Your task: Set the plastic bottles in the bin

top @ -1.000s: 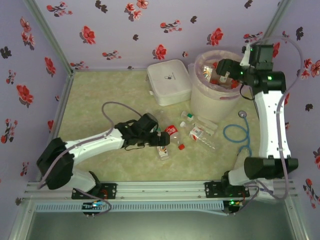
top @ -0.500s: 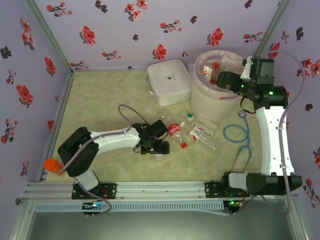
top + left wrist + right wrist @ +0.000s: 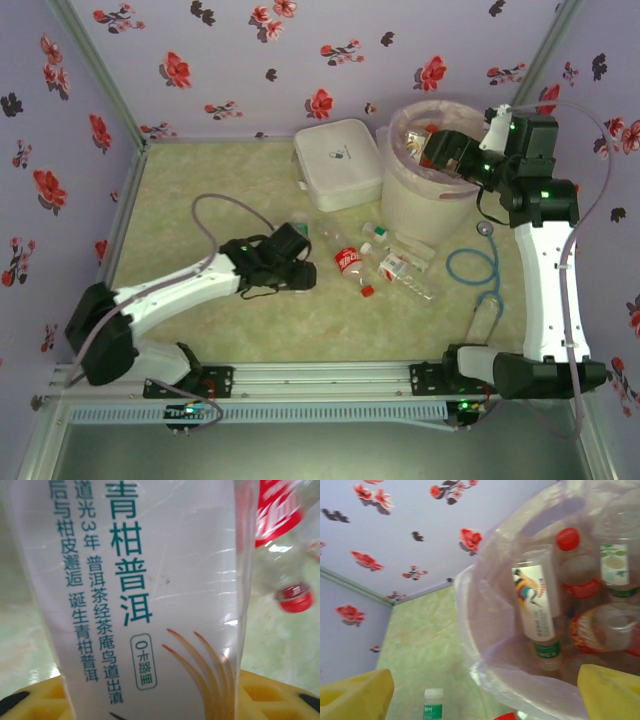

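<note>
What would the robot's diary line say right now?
left gripper: holding white-label bottle | right gripper: open over bin | loose bottles: on table

Edge-cropped: white-label bottle; bin contents blurred.

Light purple walls with red and black flowers. Pale yellow-green table top, cloudy like marble. White lidded box. White bin with a pinkish bag. White label with blue-green writing and thin orange lines on the tea bottle. Red label and red cap on the cola bottle. Blue cable. Bright yellow fingers on the right gripper.
</note>
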